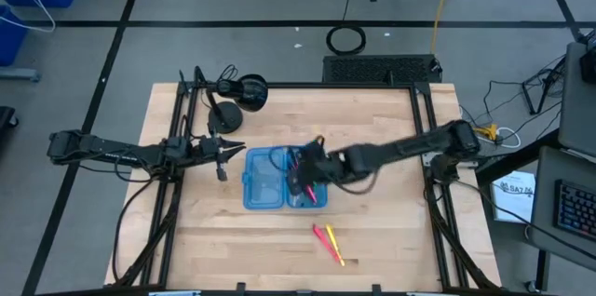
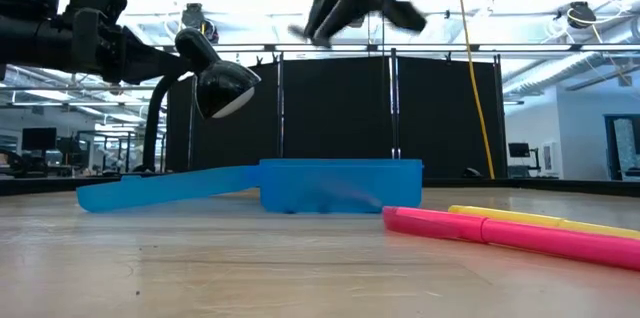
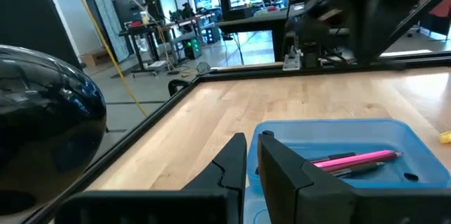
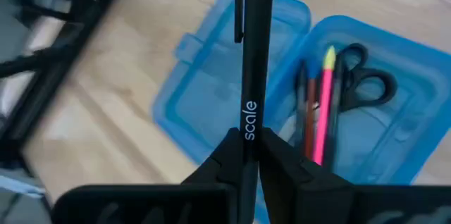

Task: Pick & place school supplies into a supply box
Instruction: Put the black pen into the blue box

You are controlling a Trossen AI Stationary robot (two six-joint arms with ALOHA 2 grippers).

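The supply box [image 1: 265,180] lies open on the table, a translucent blue case with two halves side by side. A pink pen [image 4: 323,111], a brown pencil [image 4: 310,108] and black-handled scissors [image 4: 366,83] lie in its right half. My right gripper [image 1: 303,173] hangs above the box, shut on a black pen [image 4: 250,55]. A pink marker [image 1: 322,237] and a yellow marker [image 1: 335,246] lie flat on the table near its front edge. My left gripper [image 3: 252,160] waits level at the box's left side, slightly open, with nothing in it. My right gripper pinches the black pen between its two fingers at the printed part of the barrel [image 4: 249,129]. The pen stands across the fingers, with its clip end [image 4: 239,13] up toward the wrist camera. The fingers slant down from the table's right. The pen is clear of the box.
A black desk lamp [image 1: 237,93] stands at the table's far left, its head close beside my left wrist [image 3: 42,111]. A black frame rail [image 1: 298,85] runs around the table. Bare wood lies to the right of and in front of the box.
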